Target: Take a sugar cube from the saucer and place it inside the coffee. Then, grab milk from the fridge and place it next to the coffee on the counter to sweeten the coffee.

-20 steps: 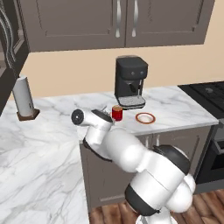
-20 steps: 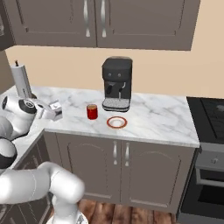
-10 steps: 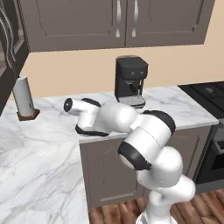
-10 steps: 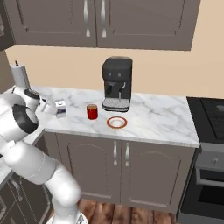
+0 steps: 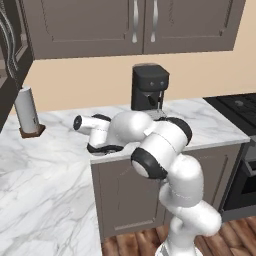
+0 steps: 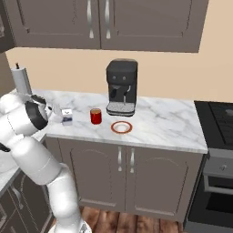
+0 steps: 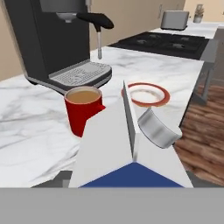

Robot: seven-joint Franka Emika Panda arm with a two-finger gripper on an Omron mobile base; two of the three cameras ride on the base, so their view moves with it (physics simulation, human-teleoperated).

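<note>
One milk carton (image 6: 67, 116), pinched in the gripper (image 6: 58, 110), sat left of the coffee (image 6: 95, 116), needing only release.

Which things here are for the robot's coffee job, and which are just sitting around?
For the job: red cup of brown coffee, white gabled milk carton with blue markings, red-rimmed white saucer, white marble counter.
Just there: black coffee machine, white paper-towel roll, black stove, silver toaster.
</note>
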